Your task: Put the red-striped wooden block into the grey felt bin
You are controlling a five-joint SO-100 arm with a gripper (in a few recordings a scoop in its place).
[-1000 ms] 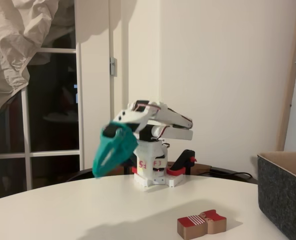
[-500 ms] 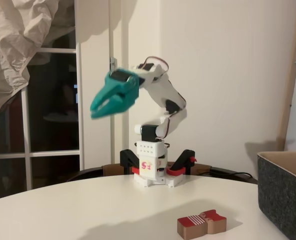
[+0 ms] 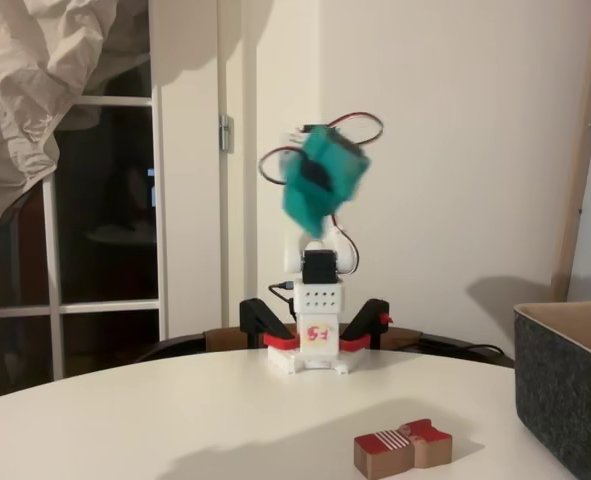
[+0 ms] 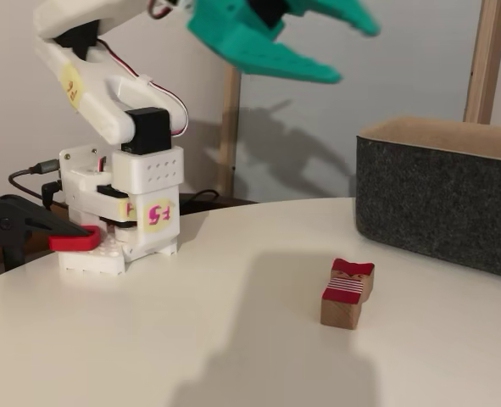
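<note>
The red-striped wooden block (image 3: 403, 448) (image 4: 347, 292) lies flat on the white round table, alone, with its red and striped face up. The grey felt bin (image 3: 570, 390) (image 4: 441, 195) stands to its right at the table's edge, its beige lining showing at the rim. My teal gripper (image 3: 315, 200) (image 4: 356, 47) hangs high in the air above the arm's base, far above the block and touching nothing. Its jaws are spread apart and hold nothing. It is motion-blurred in one fixed view.
The arm's white base (image 3: 315, 335) (image 4: 119, 229) is held at the table's far side by black and red clamps (image 4: 42, 231). A wooden post (image 4: 487, 59) rises behind the bin. Bare tabletop (image 3: 175, 420) lies left of the block.
The arm has risen from a low folded pose and swung its gripper up and to the right, over the base. Block and bin have not moved.
</note>
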